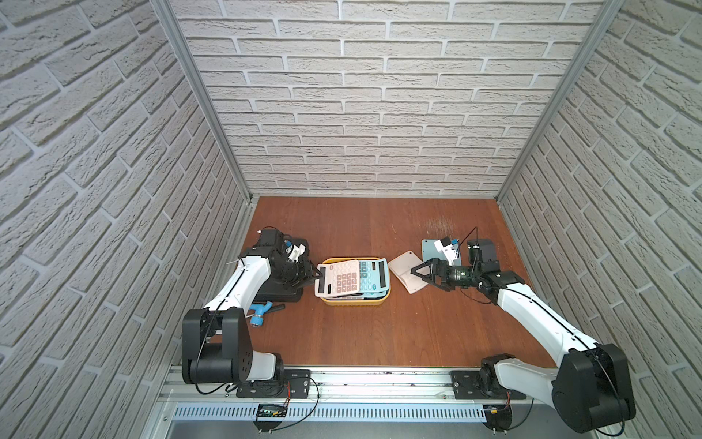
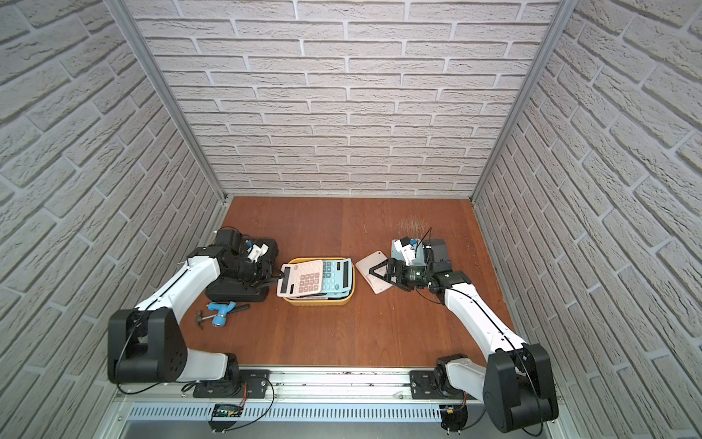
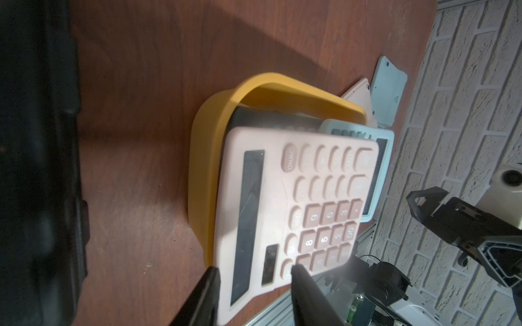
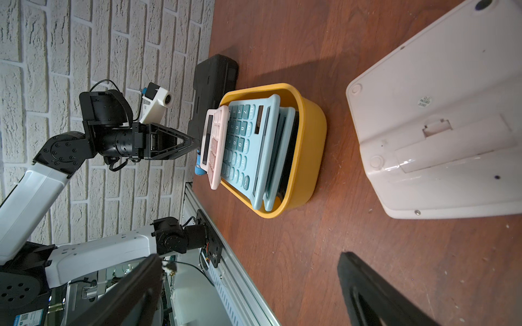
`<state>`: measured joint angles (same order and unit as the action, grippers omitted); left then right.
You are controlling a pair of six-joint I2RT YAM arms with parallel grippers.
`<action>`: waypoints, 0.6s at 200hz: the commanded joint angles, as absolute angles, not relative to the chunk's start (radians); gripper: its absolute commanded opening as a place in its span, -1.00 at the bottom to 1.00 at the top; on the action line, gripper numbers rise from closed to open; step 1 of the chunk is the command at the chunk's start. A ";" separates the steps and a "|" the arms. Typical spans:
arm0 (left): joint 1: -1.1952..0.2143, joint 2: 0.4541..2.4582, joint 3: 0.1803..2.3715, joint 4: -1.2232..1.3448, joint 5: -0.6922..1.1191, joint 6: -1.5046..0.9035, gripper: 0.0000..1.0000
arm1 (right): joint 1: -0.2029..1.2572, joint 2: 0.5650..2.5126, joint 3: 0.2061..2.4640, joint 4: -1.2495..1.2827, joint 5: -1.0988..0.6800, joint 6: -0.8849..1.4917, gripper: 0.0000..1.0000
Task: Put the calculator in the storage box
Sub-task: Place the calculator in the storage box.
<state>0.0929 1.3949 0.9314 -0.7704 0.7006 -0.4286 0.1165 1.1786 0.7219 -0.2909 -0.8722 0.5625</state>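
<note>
The yellow storage box (image 1: 353, 302) (image 2: 319, 302) stands mid-table and holds several calculators. On top lies a pink calculator (image 1: 338, 283) (image 3: 282, 203), resting on a teal one (image 1: 374, 275). Its display end juts over the box's left rim. My left gripper (image 1: 316, 274) (image 3: 254, 268) is at that end, with its jaws parted above and below the calculator. To the right, a white calculator (image 1: 402, 268) (image 4: 437, 127) lies face down on the table. My right gripper (image 1: 418, 275) (image 4: 251, 259) hovers at its near end, open and holding nothing.
A pale blue calculator (image 1: 431, 249) lies face down behind the white one. A black hard case (image 1: 277, 294) sits under my left arm. A blue-handled tool (image 2: 220, 313) and a small hammer (image 2: 199, 316) lie in front of it. Brick walls close three sides.
</note>
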 commanded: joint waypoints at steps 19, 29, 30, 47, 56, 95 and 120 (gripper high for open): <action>0.085 1.399 0.935 -0.757 0.697 -0.441 -0.05 | 0.109 1.157 0.708 -0.238 -0.899 0.572 1.00; 0.084 1.393 0.932 -0.754 0.689 -0.455 -0.06 | 0.110 1.157 0.708 -0.239 -0.899 0.570 1.00; 0.083 1.392 0.932 -0.753 0.690 -0.457 -0.06 | 0.110 1.157 0.708 -0.240 -0.898 0.569 1.00; 0.078 1.374 0.927 -0.732 0.686 -0.489 -0.06 | 0.110 1.157 0.708 -0.245 -0.897 0.567 1.00; 0.074 1.365 0.931 -0.731 0.675 -0.498 -0.06 | 0.110 1.155 0.706 -0.241 -0.894 0.569 1.00; 0.076 1.291 0.941 -0.743 0.595 -0.535 0.10 | 0.110 1.156 0.703 -0.242 -0.896 0.567 1.00; 0.076 1.265 0.939 -0.767 0.545 -0.545 0.41 | 0.110 1.152 0.709 -0.255 -0.894 0.559 1.00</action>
